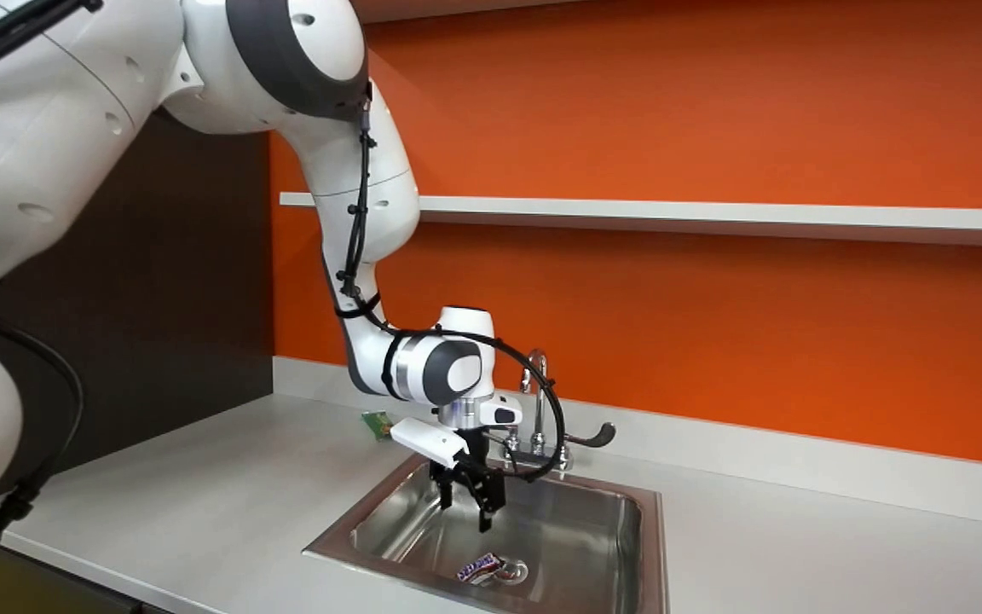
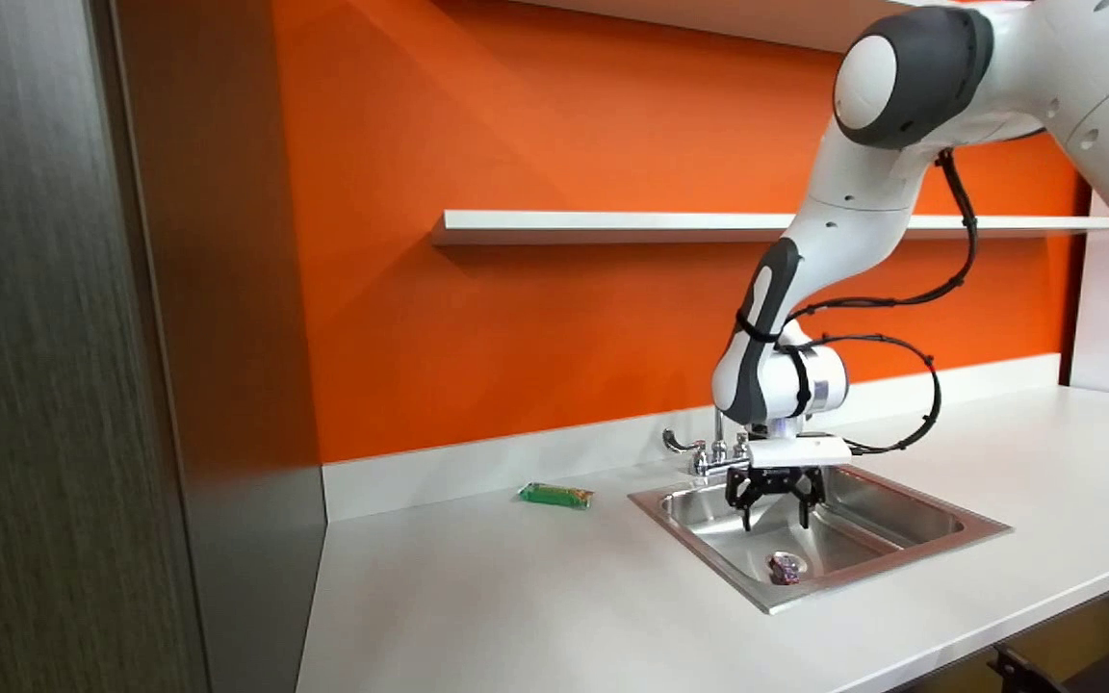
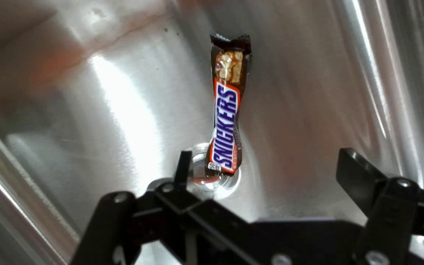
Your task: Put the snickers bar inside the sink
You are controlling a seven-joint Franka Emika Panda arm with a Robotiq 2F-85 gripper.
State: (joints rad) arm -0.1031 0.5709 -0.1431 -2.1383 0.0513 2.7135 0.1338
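Observation:
The snickers bar (image 1: 481,569) lies flat on the floor of the steel sink (image 1: 651,546), with one end over the drain (image 1: 515,573). It shows in an exterior view (image 2: 786,570) and, label up, in the wrist view (image 3: 227,114). The sink's rim also shows in an exterior view (image 2: 684,539). My gripper (image 1: 465,515) points down over the basin, above and apart from the bar. Its fingers are wide apart with nothing between them, as the wrist view (image 3: 266,151) and an exterior view (image 2: 776,526) show.
A chrome two-handled faucet (image 1: 540,409) stands behind the sink, close to the wrist and its cable loop. A small green packet (image 2: 555,496) lies on the white counter (image 2: 477,597) beside the sink. A white shelf (image 1: 713,213) runs along the orange wall. A dark panel (image 1: 141,281) borders the counter.

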